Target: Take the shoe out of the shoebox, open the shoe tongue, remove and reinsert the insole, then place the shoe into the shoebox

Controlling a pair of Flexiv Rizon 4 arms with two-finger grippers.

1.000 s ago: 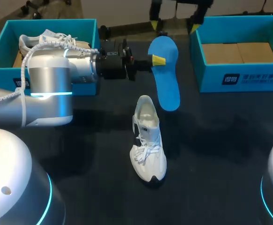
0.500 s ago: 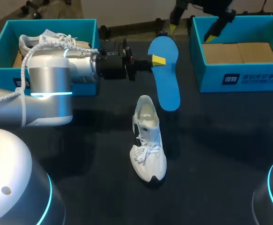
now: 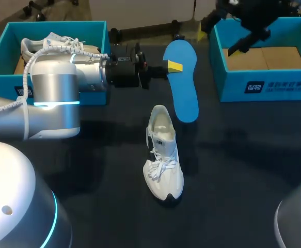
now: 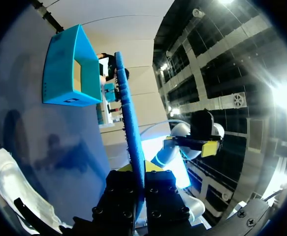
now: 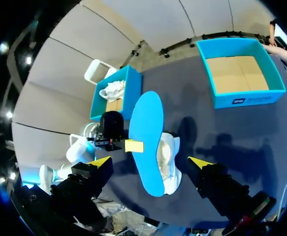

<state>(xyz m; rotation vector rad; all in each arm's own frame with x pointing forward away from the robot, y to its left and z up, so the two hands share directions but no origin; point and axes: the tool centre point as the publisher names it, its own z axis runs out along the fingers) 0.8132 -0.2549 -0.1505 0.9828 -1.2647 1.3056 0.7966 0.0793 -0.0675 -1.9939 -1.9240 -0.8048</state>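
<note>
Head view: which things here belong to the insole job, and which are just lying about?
In the job:
insole, held in the left gripper
shoe, standing on the table
empty right box, probably where the shoe goes back

Lying about:
left box
second shoe inside it

The head camera sits high at the rear, looking down on the whole worktop (image 3: 243, 155). The left wrist camera is close in, sighting edge-on along the blue insole (image 4: 128, 123) towards the right-side shoebox (image 4: 69, 69). The right wrist camera hangs high over the worktop, facing down. All three share the insole, the white shoe (image 3: 163, 160) and that shoebox
</note>
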